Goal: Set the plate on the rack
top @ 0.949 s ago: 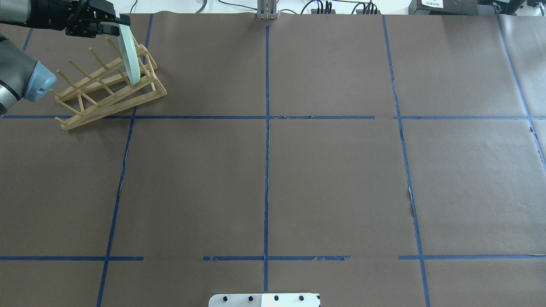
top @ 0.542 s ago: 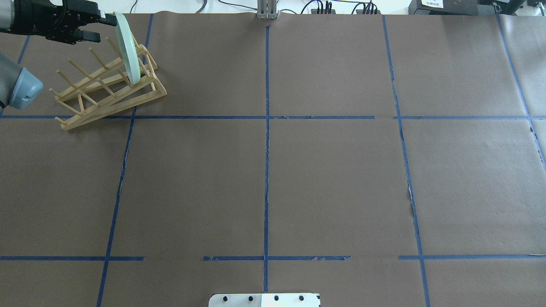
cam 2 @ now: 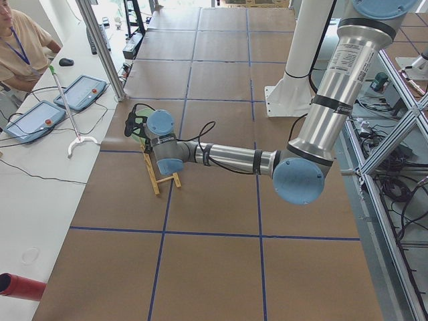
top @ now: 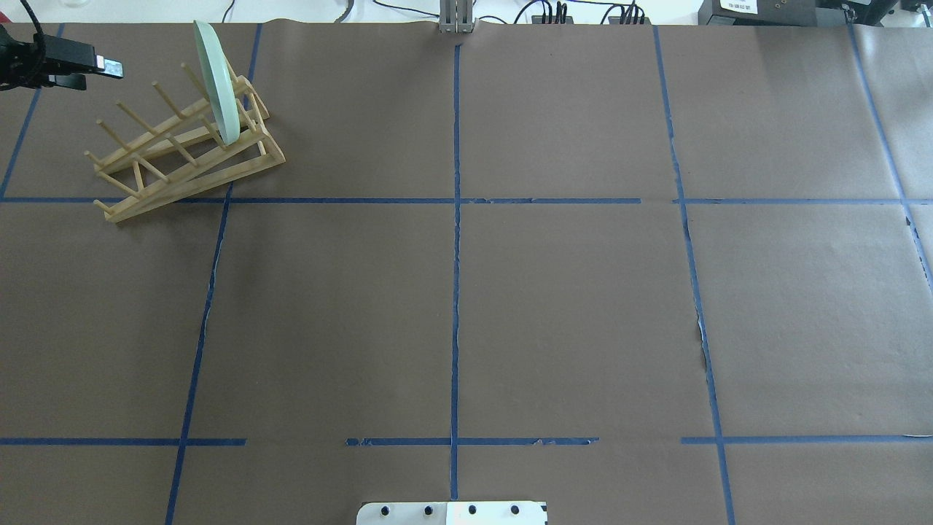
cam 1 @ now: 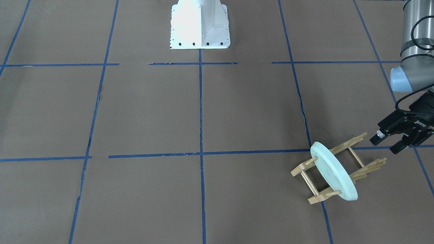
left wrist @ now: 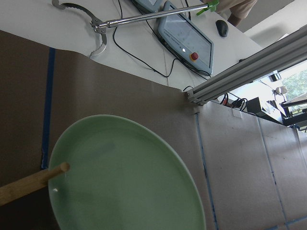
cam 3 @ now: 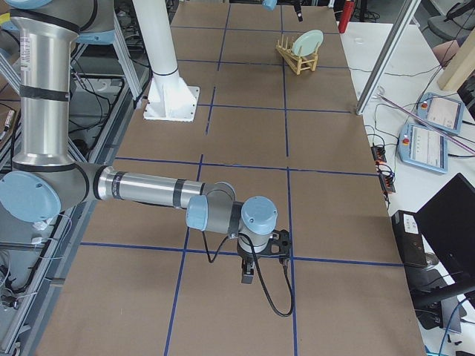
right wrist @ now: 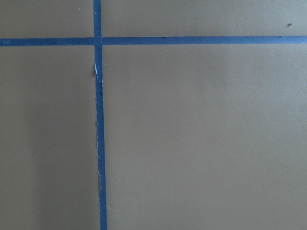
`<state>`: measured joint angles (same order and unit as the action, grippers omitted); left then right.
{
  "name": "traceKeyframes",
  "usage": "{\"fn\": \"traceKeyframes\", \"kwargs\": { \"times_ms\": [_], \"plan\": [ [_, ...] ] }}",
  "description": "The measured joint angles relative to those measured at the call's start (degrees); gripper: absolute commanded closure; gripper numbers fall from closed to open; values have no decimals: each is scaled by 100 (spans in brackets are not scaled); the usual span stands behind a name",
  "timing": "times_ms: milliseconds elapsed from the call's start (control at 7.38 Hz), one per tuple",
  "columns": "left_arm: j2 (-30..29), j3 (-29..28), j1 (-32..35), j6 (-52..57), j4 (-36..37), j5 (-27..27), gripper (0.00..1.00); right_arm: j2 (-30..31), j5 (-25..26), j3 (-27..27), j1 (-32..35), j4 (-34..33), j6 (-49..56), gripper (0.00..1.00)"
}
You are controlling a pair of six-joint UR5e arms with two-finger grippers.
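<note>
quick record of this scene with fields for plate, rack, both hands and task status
rack: on the table, robot's far left
plate: standing on edge between rack pegs, nothing gripping it
left hand: open, empty, apart from the plate
right hand: low over the table, far from the rack; grip state unclear
task status: plate looks placed

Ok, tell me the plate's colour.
The plate is pale mint green; the left wrist view shows it best.

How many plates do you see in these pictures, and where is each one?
1. The plate stands on edge between the pegs of the rack, at the rack's end nearer the table's middle. The left gripper does not touch it. No second plate shows in any view.
</note>
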<state>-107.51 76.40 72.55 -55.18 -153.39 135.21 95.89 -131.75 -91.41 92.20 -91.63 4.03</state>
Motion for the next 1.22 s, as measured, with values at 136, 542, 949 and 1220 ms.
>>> {"fn": "traceKeyframes", "kwargs": {
  "times_ms": [136,542,949,1220],
  "plan": [
    [291,193,202,899,635,-10,0,0,0,0,0,2,-4,0],
    [869,827,1128,3802,3283,-32,0,0,0,0,0,4,0,0],
    [1032,1066,2040,5966,5419,-51,0,0,0,0,0,-1,0,0],
    [1587,1337,2347,6570,5773,-50,0,0,0,0,0,3,-4,0]
  ]
}}
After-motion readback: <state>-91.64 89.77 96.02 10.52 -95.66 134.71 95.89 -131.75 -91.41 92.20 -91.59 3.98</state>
